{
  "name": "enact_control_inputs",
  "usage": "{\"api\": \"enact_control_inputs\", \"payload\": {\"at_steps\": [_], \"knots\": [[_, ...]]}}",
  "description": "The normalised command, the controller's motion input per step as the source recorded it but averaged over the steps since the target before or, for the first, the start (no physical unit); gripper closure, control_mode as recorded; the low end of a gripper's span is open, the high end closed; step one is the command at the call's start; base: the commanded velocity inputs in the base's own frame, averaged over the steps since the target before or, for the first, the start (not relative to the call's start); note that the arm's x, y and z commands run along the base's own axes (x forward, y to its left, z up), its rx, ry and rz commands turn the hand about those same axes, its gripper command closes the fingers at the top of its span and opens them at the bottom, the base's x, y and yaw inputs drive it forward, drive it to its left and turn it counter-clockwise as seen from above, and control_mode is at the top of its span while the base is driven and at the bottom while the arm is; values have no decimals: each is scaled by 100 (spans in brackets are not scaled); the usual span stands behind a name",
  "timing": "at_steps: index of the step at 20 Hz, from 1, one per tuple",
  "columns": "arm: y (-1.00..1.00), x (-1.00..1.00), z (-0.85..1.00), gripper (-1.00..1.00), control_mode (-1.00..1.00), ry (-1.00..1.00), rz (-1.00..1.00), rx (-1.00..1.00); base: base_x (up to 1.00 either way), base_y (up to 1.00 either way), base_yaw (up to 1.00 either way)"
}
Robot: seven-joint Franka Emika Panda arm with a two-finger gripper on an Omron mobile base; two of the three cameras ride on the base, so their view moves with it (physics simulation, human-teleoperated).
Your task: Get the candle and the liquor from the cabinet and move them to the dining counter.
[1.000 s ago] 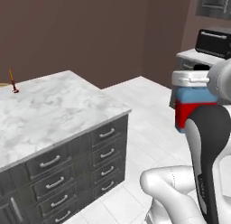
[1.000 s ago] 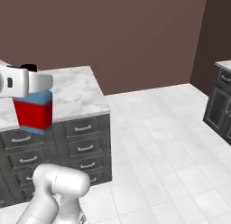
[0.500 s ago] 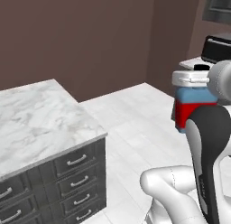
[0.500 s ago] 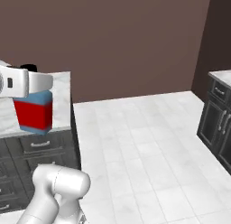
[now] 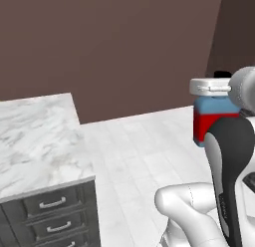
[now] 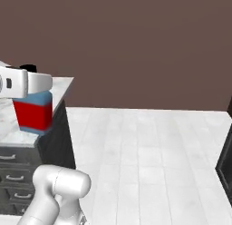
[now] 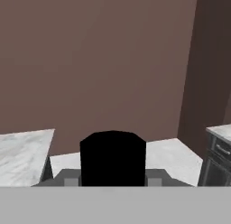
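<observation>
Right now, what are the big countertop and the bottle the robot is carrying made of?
The dining counter looks like polished marble: white with grey veins and a soft sheen, on dark wood-grain drawers. The liquor could be glass or plastic; its red body and blue band look flat and opaque, so the pictures leave that open. Its black cap looks like matte plastic.

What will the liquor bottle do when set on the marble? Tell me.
The liquor looks squat and flat-sided, so it should stand rather than roll. Its rigid body probably won't flex. The dining counter looks polished, so a nudge might slide it.
</observation>
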Motion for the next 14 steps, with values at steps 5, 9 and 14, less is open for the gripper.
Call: {"api": "enact_control_inputs", "payload": {"at_steps": [5,9,14], "knots": [[0,0,0,100,100,0,0,0,94,-87,50],[0,0,0,100,100,0,0,0,100,-84,49],[0,0,0,100,100,0,0,0,100,-89,45]]}}
